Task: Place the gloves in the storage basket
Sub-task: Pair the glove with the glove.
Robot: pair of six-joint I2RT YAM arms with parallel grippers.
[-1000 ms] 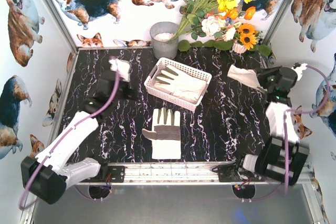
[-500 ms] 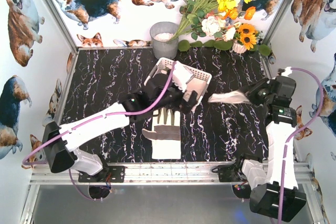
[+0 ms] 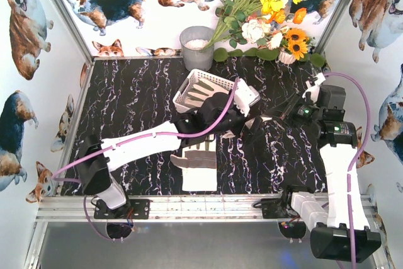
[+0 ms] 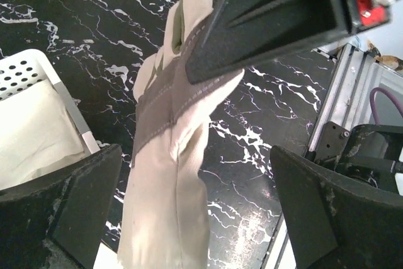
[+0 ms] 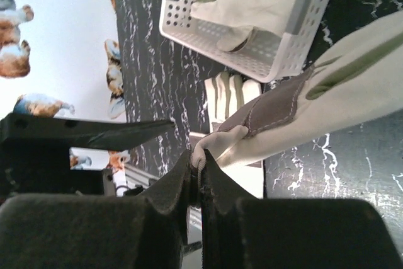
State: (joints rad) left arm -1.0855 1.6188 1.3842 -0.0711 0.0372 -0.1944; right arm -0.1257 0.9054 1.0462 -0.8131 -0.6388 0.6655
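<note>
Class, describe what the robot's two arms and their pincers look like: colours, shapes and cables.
Both the left arm and the right arm have white shell links joined by black joints, with a purple cable looping along each. The left pincer and right pincer have matte black, wedge-shaped fingers.

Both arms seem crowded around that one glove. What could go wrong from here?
The right gripper pinches the held glove by only a small fold, so it might slip out. The open left gripper straddles that glove close to the right gripper's fingers, so they could bump. The left arm passes close by the storage basket and might nudge it.
</note>
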